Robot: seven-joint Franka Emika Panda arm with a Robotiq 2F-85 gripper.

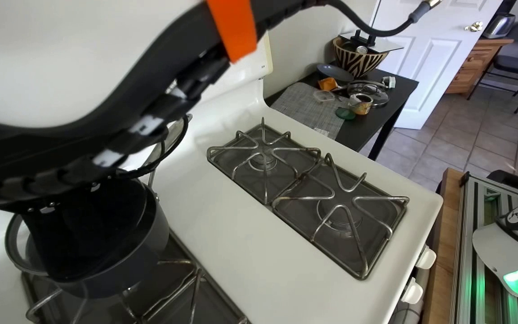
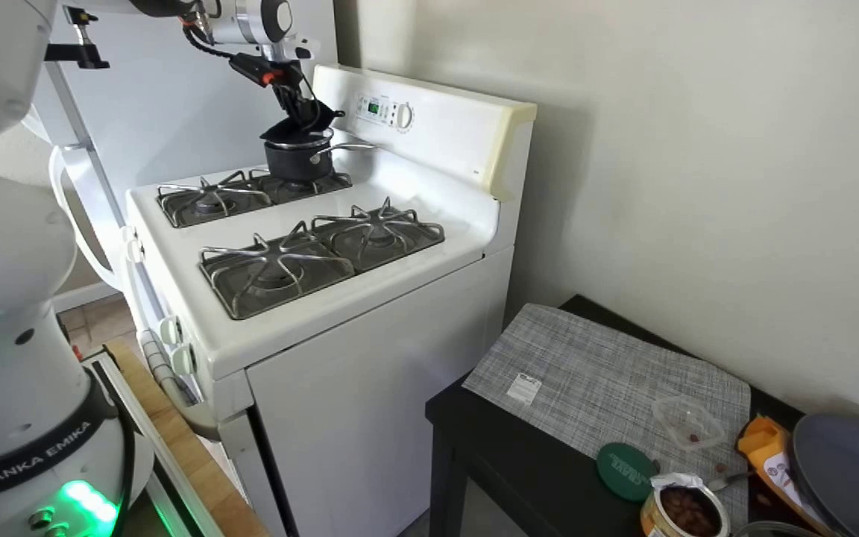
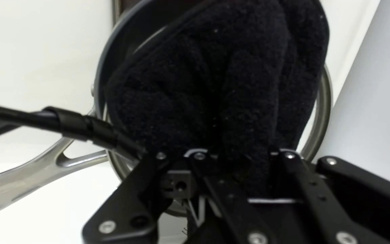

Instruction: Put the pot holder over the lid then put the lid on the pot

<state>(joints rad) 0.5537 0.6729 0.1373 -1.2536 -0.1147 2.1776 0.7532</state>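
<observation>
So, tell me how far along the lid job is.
Done: the pot holder is held over the lid.
In hand: the gripper seems to pinch the bunched cloth, with the lid over the pot.
Left: probably seating the lid, which looks off-centre in the wrist view.

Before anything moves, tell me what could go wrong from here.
The lid looks askew over the pot; pressed or released like this, it might tip or slide.
The pot holder, bunched in the end effector, hides the lid's handle, so the hold could be poor and slip.
In the wrist view, the black cable crosses in front of the pot's handle and might snag it.
</observation>
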